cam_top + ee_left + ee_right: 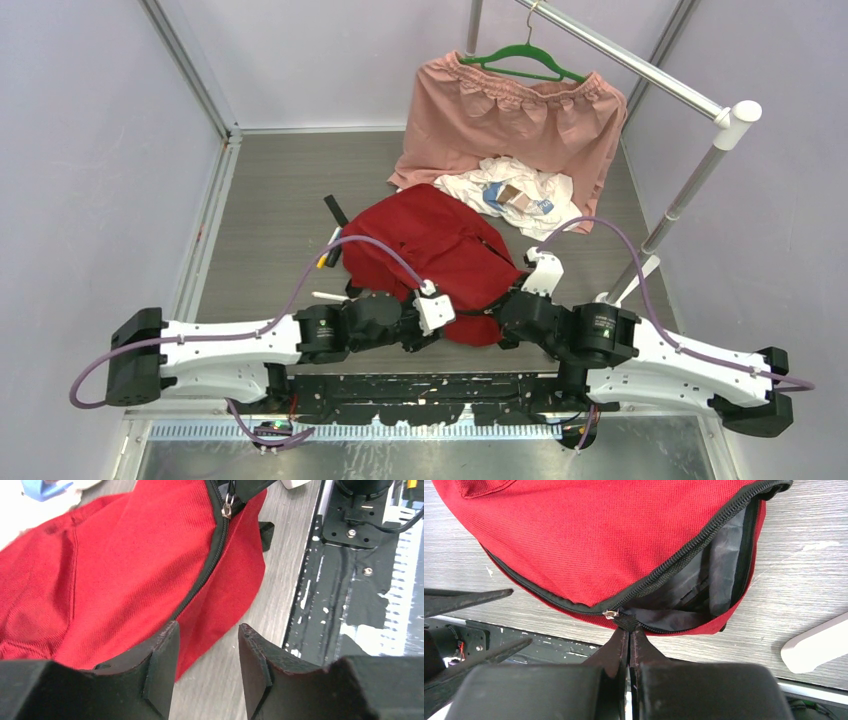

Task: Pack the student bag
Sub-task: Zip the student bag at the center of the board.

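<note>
The student bag [430, 245] lies near the middle of the grey surface [270, 220], just beyond my two arms. Its dark-red body is slumped flat and its near end sits between the grippers.

My right gripper [629, 630] is closed tight on a small black tab [627, 623] at the end of the bag's zipper, right beside the silver zipper pull [610, 614]. From the right wrist I see the zip parted to the right of that tab, and the mouth gapes onto grey lining [719, 565].

My left gripper [207, 630] stands partly open with nothing in it (the bag's red corner shows past the gap between the fingers, but I cannot tell whether it touches them). It hangs at the bag's near edge.

Just beside the bag's far side lies a white cloth [510, 195] with printed patches. Behind that, a pale pink garment [510, 115] hangs on a green hanger [525, 62] from a rail [640, 60]. A few pens [330, 250] lie just left of the bag.
</note>
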`<state>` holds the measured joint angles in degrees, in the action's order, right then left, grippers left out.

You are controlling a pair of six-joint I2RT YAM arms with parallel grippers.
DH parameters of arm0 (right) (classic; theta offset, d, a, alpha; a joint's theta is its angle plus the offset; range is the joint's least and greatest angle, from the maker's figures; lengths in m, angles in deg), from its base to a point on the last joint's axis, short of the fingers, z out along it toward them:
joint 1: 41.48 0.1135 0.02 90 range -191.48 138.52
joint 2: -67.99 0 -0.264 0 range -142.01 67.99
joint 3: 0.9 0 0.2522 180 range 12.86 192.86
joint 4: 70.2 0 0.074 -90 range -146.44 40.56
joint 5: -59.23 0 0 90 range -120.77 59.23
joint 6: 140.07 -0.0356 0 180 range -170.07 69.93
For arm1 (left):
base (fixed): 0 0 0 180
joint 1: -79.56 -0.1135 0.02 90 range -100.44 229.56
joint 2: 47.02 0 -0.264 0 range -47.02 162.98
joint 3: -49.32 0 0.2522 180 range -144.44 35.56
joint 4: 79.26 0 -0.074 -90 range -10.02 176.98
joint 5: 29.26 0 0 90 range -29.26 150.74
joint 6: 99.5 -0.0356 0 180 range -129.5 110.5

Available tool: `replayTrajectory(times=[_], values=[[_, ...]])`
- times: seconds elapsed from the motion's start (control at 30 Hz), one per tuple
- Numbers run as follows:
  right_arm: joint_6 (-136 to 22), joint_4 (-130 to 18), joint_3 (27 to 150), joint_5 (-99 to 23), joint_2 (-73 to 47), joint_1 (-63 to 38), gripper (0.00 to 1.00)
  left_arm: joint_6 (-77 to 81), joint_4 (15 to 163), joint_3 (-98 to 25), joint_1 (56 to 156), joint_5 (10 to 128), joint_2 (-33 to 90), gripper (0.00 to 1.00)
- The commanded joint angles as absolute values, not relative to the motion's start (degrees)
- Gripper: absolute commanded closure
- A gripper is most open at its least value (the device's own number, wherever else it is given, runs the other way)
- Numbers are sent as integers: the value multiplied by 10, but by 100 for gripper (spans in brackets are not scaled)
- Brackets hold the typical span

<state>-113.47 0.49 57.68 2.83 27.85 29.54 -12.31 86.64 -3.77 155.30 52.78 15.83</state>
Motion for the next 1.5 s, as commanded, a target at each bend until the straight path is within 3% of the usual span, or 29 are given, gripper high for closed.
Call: replayTrajectory(times=[0.0, 0.17, 0.53, 0.63, 0.67, 0.73, 0.77, 1.0, 1.47], values=[[-1148, 5, 595, 63, 292, 295, 99, -217, 966, -58, 1559, 510, 194, 48], [-1147, 0, 595, 57, 287, 295, 99, -273, 992, -81, 1581, 483, 256, 41], [-1146, -6, 597, 49, 282, 295, 99, -290, 1046, -113, 1571, 480, 357, 42], [-1156, 4, 596, 59, 294, 295, 99, -259, 1045, -110, 1551, 511, 358, 53], [-1159, 5, 594, 59, 299, 294, 99, -255, 1041, -110, 1547, 522, 356, 64], [-1164, 6, 589, 61, 310, 295, 99, -256, 1029, -113, 1542, 545, 351, 96], [-1168, 8, 588, 66, 315, 295, 99, -256, 1023, -114, 1542, 546, 348, 100], [-1183, 82, 603, 138, 321, 295, 99, -211, 995, -72, 1541, 533, 272, 100], [-1188, 107, 582, 127, 329, 295, 99, -168, 950, 114, 1540, 356, -80, 100]])
